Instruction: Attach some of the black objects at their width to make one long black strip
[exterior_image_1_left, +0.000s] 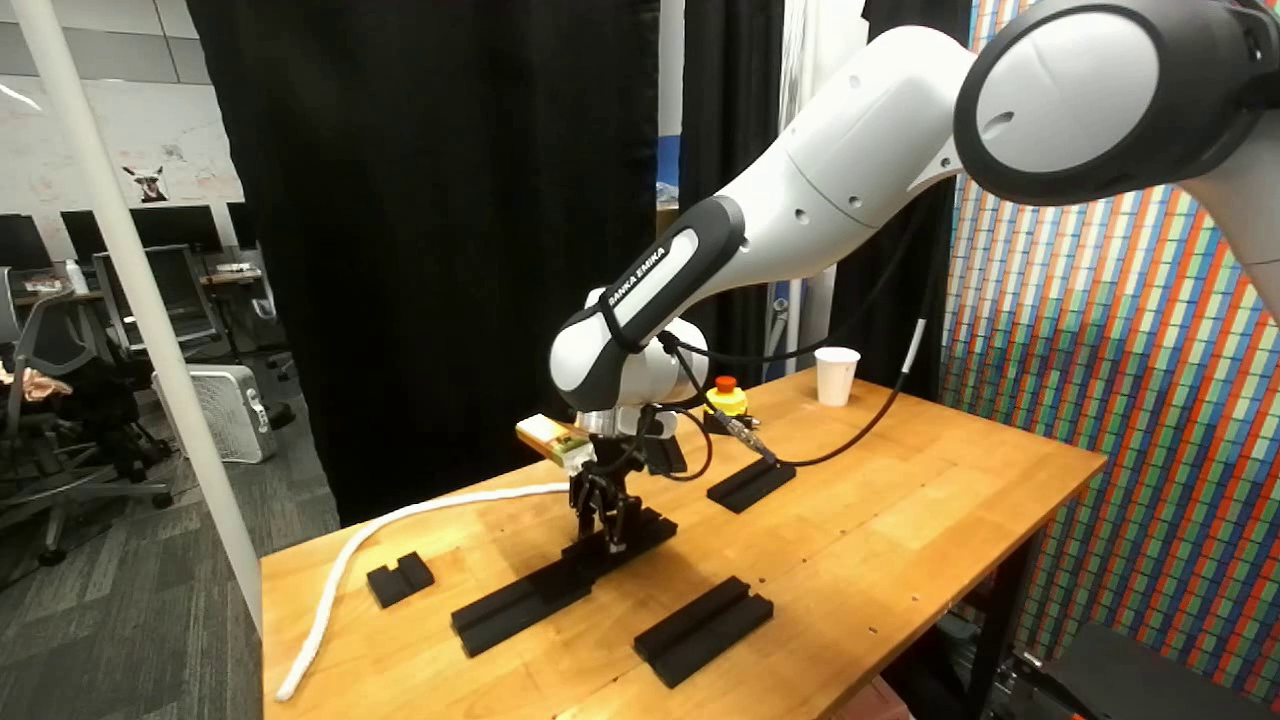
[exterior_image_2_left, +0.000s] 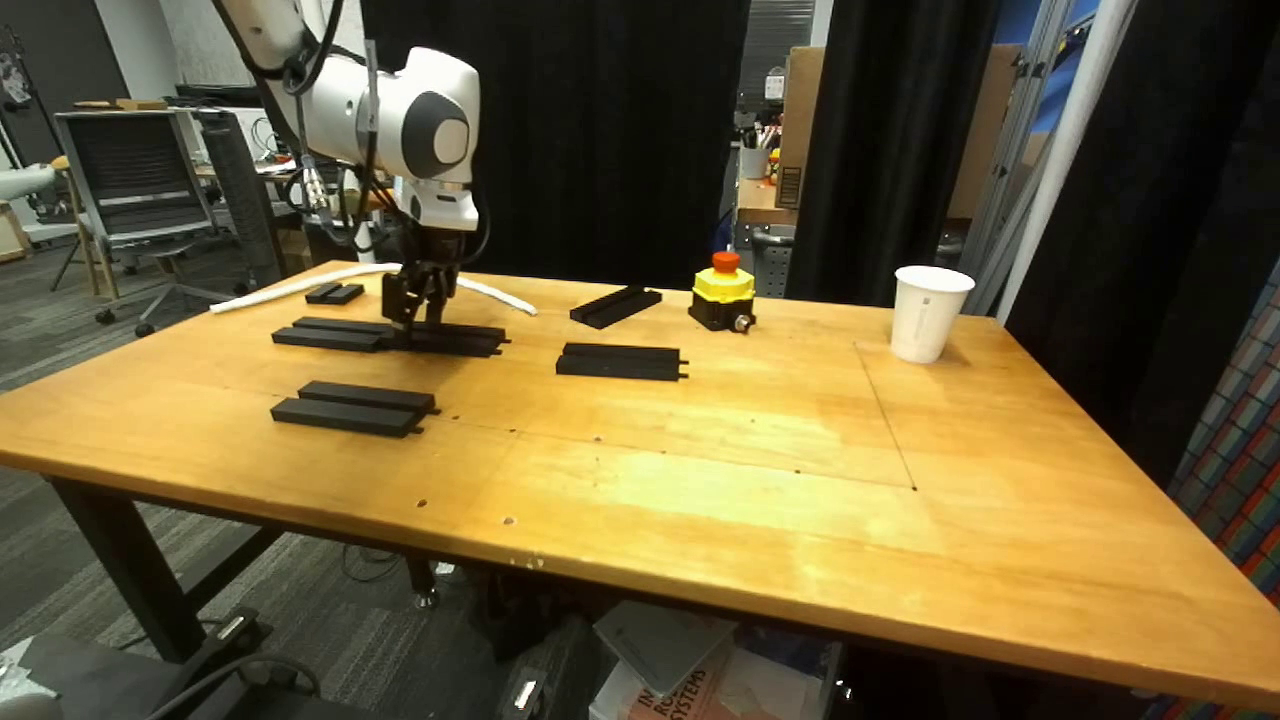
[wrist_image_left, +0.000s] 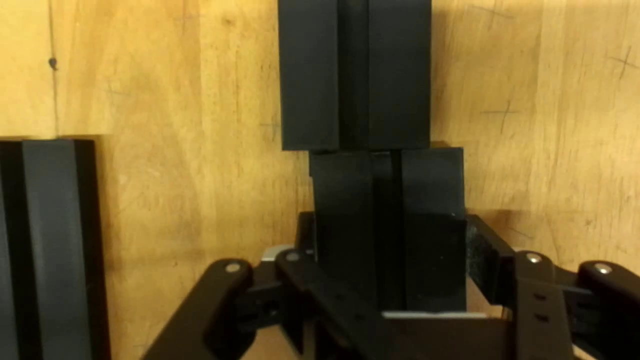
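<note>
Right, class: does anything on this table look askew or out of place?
Yes: in the wrist view, the gripped black bar sits offset rightward from the upper black bar. Their sides don't line up, which looks odd for pieces meant to join.

Bar in pincer (neighbour offset)

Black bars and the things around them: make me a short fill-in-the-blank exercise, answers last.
In the wrist view, the gripper holds the lower black bar, which sits shifted toward the picture's ____ relative to the upper black bar.
The button on top of the yellow switch is ____ in color.
In both exterior views, the white cup stands with its wider end at the ____.
Missing words: right; red; top.
</note>
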